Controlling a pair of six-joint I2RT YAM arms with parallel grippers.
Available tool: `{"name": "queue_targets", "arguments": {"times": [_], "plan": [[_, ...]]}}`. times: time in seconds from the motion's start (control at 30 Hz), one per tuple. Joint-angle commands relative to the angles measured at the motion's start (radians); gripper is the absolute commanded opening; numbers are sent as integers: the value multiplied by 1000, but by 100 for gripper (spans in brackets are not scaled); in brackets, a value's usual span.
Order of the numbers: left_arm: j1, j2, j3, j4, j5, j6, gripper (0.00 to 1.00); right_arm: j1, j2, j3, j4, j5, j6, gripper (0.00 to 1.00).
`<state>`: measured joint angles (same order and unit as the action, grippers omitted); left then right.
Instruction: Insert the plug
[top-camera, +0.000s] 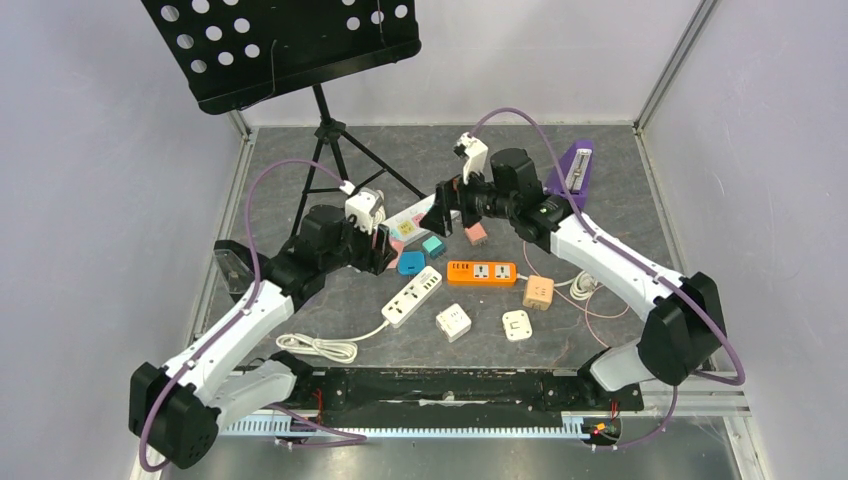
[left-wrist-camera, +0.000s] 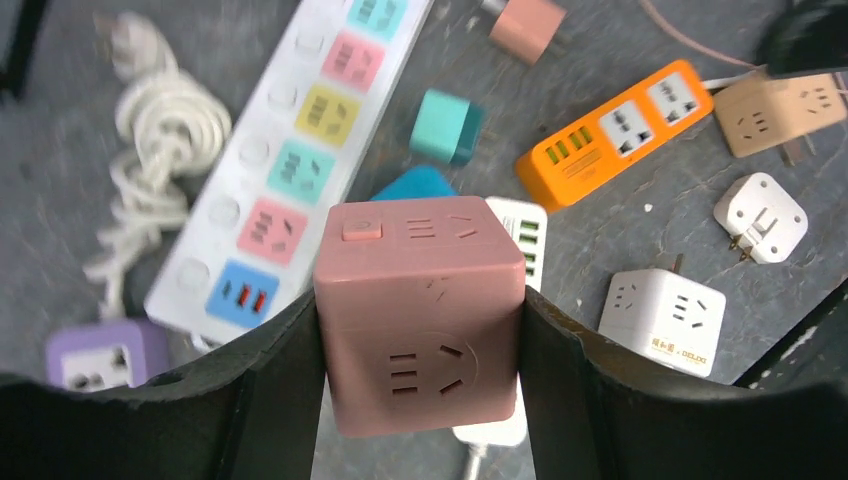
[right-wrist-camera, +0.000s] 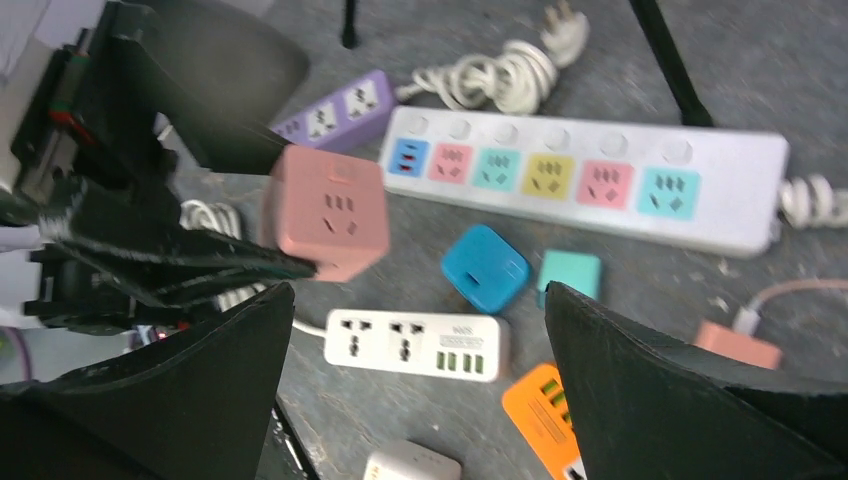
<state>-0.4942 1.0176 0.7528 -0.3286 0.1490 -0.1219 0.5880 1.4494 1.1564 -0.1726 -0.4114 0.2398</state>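
From above, a grey bench (top-camera: 640, 180) sits between pale walls, a black music stand (top-camera: 290, 45) at the rear left. Left wrist view: the left end effector (left-wrist-camera: 420, 305) clamps a pink cube plug adapter (left-wrist-camera: 420, 260) above a multicoloured power strip (left-wrist-camera: 300, 150). Right wrist view: the right end effector (right-wrist-camera: 417, 300) gapes wide and empty, the adapter just beyond it.

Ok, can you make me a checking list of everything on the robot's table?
Surface: scuffed grey mat.
Job's things: pink cube socket, held above the mat; long multicoloured power strip, lying flat.
Clutter: orange power strip, white power strip, purple socket, blue cube, teal cube, peach cube, two white cubes.
Tools: left tool shut on the pink cube socket; right tool open, empty.
Cables: coiled white cord; purple arm cables.
Surroundings: black music stand, grey walls.
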Motion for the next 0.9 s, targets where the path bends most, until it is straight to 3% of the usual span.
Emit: {"name": "queue_targets", "arguments": {"times": [0.0,0.2,0.7,0.8,0.87], "plan": [[-24,-65,-10,223,107,270,2,39,37,111,48,-68,26,98],[-40,-79,-22,325,181,452,2,105,81,150,48,-67,45,98],[-87,-94,-20,408,220,603,2,134,157,190,46,-38,92,97],[-92,-94,-20,411,209,608,2,134,167,195,44,-42,102,88],[-93,-94,-17,415,199,599,2,134,170,197,43,-36,112,70]]}}
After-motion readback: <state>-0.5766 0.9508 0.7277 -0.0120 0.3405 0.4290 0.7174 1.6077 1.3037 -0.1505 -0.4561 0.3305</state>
